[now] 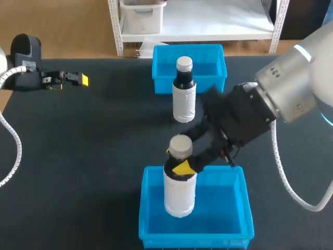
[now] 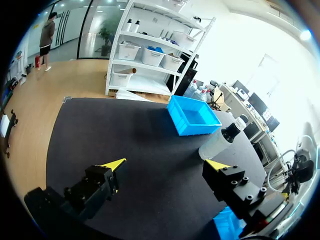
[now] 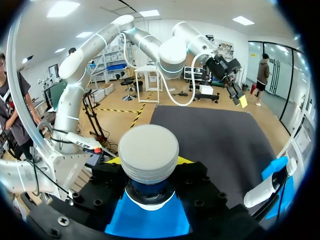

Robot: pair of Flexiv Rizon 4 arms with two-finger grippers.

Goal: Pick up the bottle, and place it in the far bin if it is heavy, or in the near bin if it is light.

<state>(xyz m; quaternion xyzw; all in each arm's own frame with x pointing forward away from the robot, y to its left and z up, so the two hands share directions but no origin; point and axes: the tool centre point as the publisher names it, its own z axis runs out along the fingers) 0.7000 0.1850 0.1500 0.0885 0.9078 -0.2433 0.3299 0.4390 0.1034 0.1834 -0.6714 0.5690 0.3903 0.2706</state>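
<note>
Over the near bin (image 1: 221,205) at the bench's near edge, our right gripper (image 1: 182,164) clamps the bottle (image 1: 179,190) by its neck. Placing step, apparently judged light. Next we lower it and release gently. Our left gripper (image 1: 78,79), jaws wide, sits near the bench's far left corner.

Left gripper (image 2: 165,164): fingers spread wide (nothing between them) above the black table (image 2: 115,130). Ahead stands a blue bin (image 2: 194,116), with a white-wrapped bottle (image 2: 220,141) near it.

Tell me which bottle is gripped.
The bottle at the near bin: the right gripper clamps its neck. The other bottle stands free beside the far bin.
</note>
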